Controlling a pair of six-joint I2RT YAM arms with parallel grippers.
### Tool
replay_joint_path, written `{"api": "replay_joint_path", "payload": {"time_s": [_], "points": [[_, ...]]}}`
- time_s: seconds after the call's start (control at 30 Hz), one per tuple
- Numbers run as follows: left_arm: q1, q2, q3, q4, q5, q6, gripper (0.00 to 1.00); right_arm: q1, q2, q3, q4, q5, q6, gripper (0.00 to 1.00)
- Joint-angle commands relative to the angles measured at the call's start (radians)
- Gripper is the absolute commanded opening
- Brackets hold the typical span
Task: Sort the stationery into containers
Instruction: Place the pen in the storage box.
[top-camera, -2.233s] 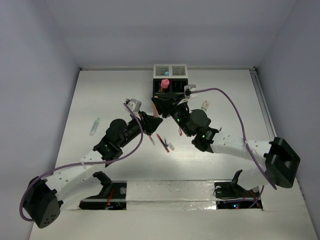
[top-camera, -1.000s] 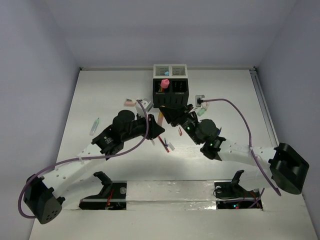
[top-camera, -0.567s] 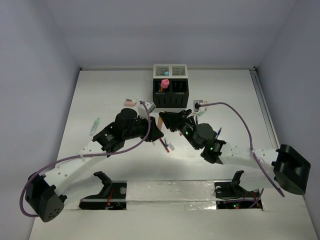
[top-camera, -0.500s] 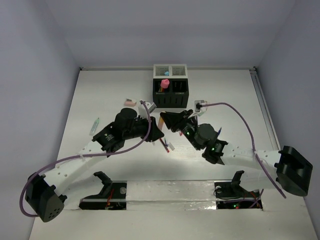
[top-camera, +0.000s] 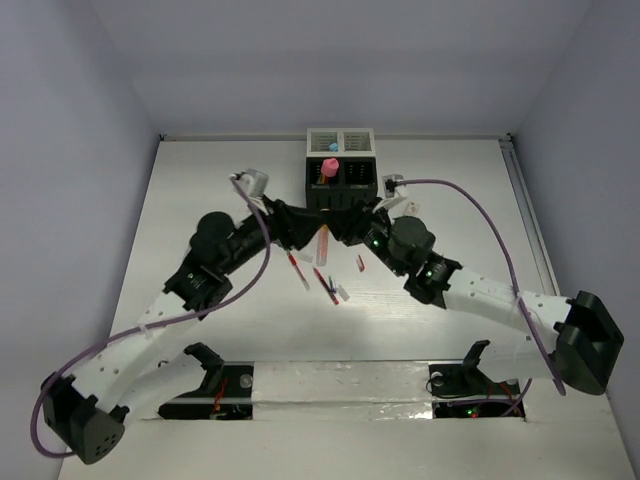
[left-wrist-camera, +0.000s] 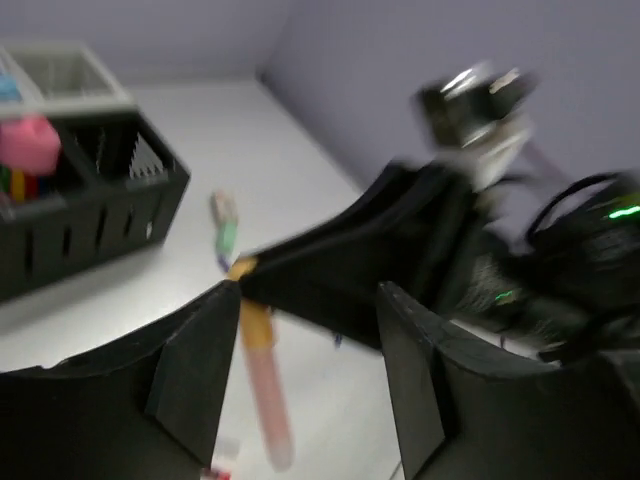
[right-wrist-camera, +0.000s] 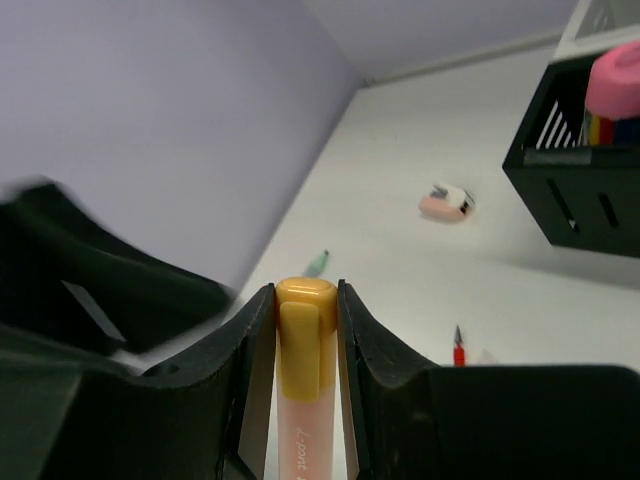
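Right gripper (right-wrist-camera: 304, 292) is closed on the orange-capped marker (right-wrist-camera: 305, 345), pinched at the cap. The pale pink barrel runs on below the fingers.

Left gripper (left-wrist-camera: 308, 292): jaws apart, one either side of the hanging barrel. Neither pad appears to touch it, though the view is blurred.

Top view: both grippers meet just near of the black box (top-camera: 340, 190), with the white box (top-camera: 340, 142) joined on its far side. The marker lies tilted, cap end far and barrel end toward the near edge. A pink marker (top-camera: 329, 167) stands in the black box. Loose pens (top-camera: 325, 283) lie on the table (top-camera: 200, 180), near of the grippers.

Judgement: the right arm alone carries the marker. The box lies just far of it, so the barrel must swing upright over a compartment.
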Motion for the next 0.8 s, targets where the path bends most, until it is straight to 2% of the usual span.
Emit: {"api": "replay_joint_path", "payload": {"time_s": [0.0, 0.03, 0.07, 0.13, 0.17, 0.3, 0.5, 0.57, 0.6, 0.73, 0.77], "points": [[0.019, -0.132, -0.003, 0.236, -0.105, -0.035, 0.54, -0.079, 0.077, 0.088, -0.124, -0.098, -0.022, 0.0], [0.019, -0.147, -0.014, 0.193, -0.113, -0.028, 0.59, -0.09, 0.089, 0.126, -0.089, -0.083, -0.031, 0.0], [0.019, -0.164, -0.021, 0.176, -0.122, -0.023, 0.68, -0.103, 0.105, 0.15, -0.078, -0.071, -0.042, 0.0], [0.019, -0.219, -0.032, 0.138, -0.157, -0.014, 0.76, -0.157, 0.166, 0.202, -0.065, -0.079, -0.051, 0.0], [0.019, -0.236, -0.034, 0.101, -0.165, -0.006, 0.99, -0.171, 0.189, 0.246, -0.035, -0.074, -0.053, 0.0], [0.019, -0.316, -0.002, -0.022, -0.254, 0.041, 0.99, -0.254, 0.335, 0.383, 0.019, -0.092, -0.075, 0.0], [0.019, -0.363, 0.069, -0.209, -0.34, 0.136, 0.99, -0.329, 0.629, 0.631, 0.111, -0.007, -0.166, 0.0], [0.019, -0.38, 0.072, -0.259, -0.413, 0.179, 0.99, -0.343, 0.75, 0.798, 0.128, 0.041, -0.218, 0.0], [0.019, -0.383, 0.072, -0.27, -0.414, 0.19, 0.99, -0.343, 0.786, 0.799, 0.132, 0.041, -0.234, 0.0], [0.019, -0.405, 0.054, -0.275, -0.467, 0.212, 0.99, -0.364, 0.943, 0.993, 0.159, 0.07, -0.281, 0.0], [0.019, -0.408, 0.052, -0.272, -0.469, 0.216, 0.99, -0.364, 0.976, 1.086, 0.146, 0.076, -0.302, 0.0]]}}
